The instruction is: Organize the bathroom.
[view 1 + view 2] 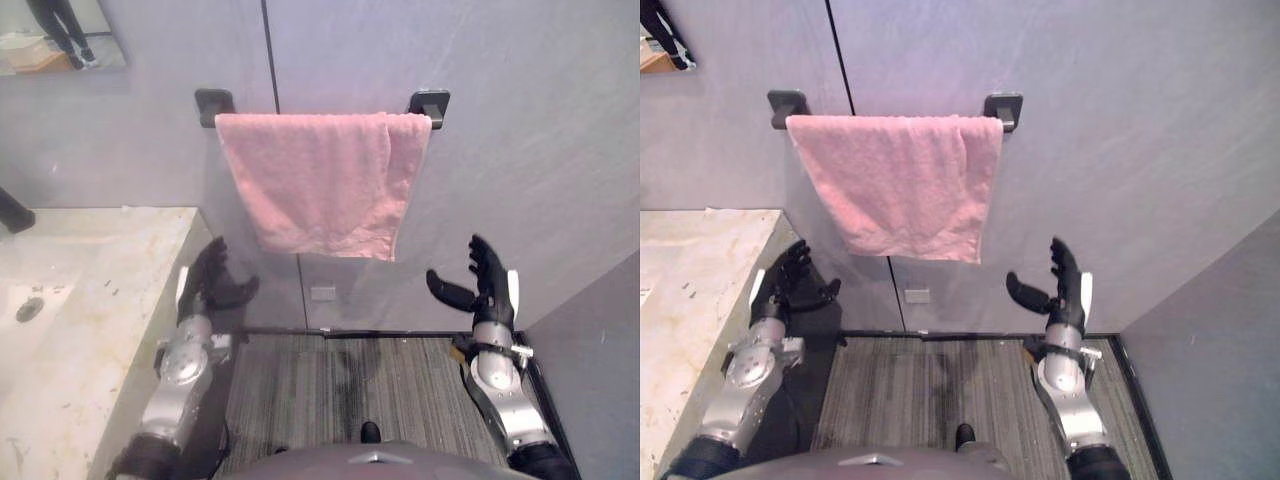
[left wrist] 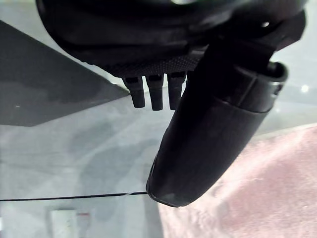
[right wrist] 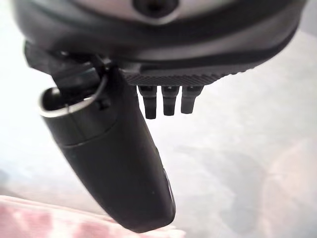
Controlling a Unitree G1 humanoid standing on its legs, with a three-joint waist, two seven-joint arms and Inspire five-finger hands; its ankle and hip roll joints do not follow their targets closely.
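A grey-walled bathroom corner, with a dark striped floor mat (image 1: 340, 385) running along the foot of the wall. Nearest, on the left, lies a pale marbled stone counter (image 1: 90, 330) with a sink basin sunk in it and a dark drain (image 1: 29, 309) at the basin's bottom. The left hand (image 1: 208, 280) is raised just beside the counter's edge, fingers straight and loosely spread, thumb out, holding nothing. The right hand (image 1: 484, 280) stands raised on the other side, well apart from the left, fingers upright and thumb pointing inward, likewise empty. Both hands are below the towel and clear of it.

Low on the wall between the hands sits a small pale rectangular wall plate (image 1: 323, 294). Above it, a pink terry towel (image 1: 320, 185) hangs draped over a rail held by two dark square wall brackets (image 1: 429, 102); its right edge is folded over itself and its lower hem slants. A thin dark vertical seam (image 1: 270, 60) splits the wall panels above the rail. In the upper left corner hangs a mirror (image 1: 60, 35).
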